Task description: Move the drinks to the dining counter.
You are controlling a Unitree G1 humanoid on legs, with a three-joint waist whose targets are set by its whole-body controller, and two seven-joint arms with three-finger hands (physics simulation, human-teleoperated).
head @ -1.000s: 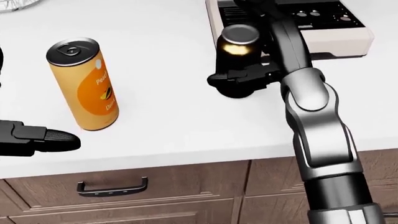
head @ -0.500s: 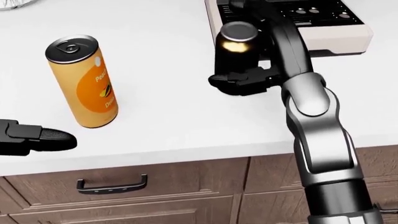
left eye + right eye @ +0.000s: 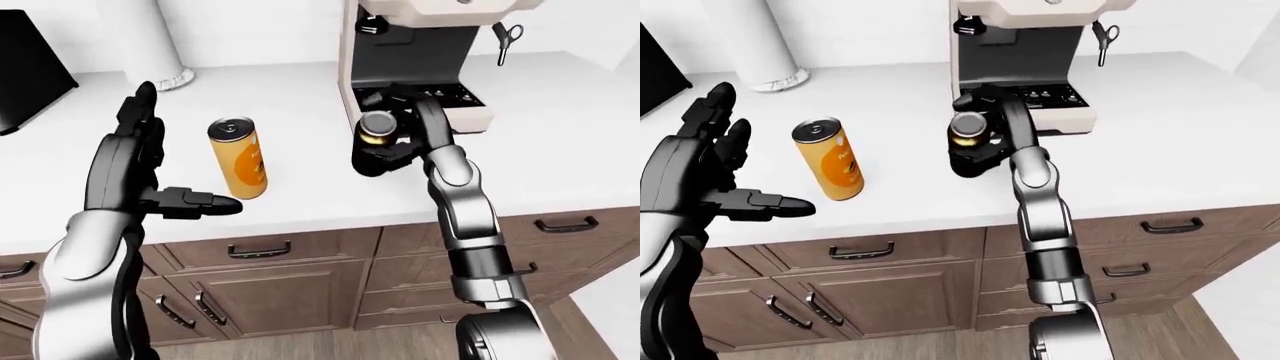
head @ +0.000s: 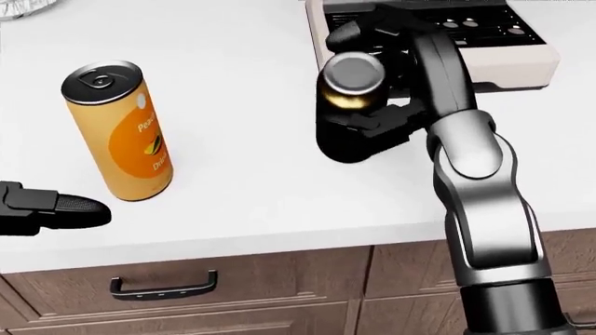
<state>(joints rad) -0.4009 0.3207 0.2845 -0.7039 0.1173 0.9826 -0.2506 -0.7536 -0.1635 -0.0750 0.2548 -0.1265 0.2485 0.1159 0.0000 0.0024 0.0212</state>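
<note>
**Right hand grips the dark bottle; orange can waits by the open left hand**

Right hand [image 4: 372, 115] is clenched round a dark bottle [image 4: 346, 112], its black fingers wrapped about the body just below the gold neck and silver cap. In the head view the bottle leans a little toward the picture's right, and I cannot tell whether its base touches the counter or hangs just above it.

Behind it, toward the top of the eye views, the cream coffee machine [image 3: 420, 52] is the largest thing on the white counter [image 3: 560, 142]; its drip tray sits just beside the gripped bottle. Below the counter run brown wooden drawers [image 3: 270, 255] with dark handles.

Over on the left of the eye views, the left hand [image 3: 700, 169] is spread open, fingers pointing up and one finger stretched out sideways, holding nothing. An orange can [image 4: 119, 132] stands upright on the counter near that outstretched fingertip but apart from it, and well apart from the bottle. A white roll [image 3: 150, 45] stands near the wall at the upper left.
</note>
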